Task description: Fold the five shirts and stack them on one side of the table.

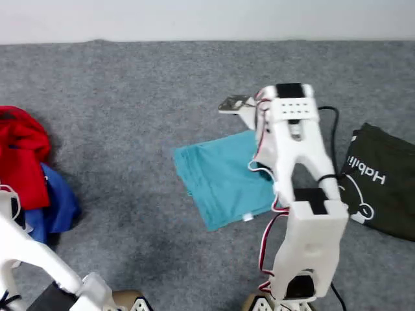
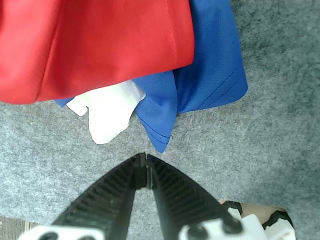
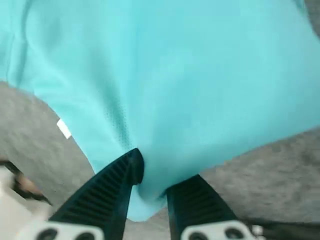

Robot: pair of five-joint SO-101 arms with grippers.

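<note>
High view: grey worktop (image 1: 130, 97); teal shirt (image 1: 220, 175) part-folded at centre; dark green shirt (image 1: 382, 184) at right edge; red shirt (image 1: 23, 155) over blue shirt (image 1: 58, 201), heaped at left. Right hand (image 3: 157, 175) pinching the teal shirt's right edge. Deep bite, so unlikely to slip free. Left hand (image 2: 145, 159) pressed together, empty, on the heap's near side, close to white shirt (image 2: 110, 112).

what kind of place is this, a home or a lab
Probably a robot test bench, not a home: a grey felt-covered table by a bare white wall, and the white right arm over a teal shirt.
</note>
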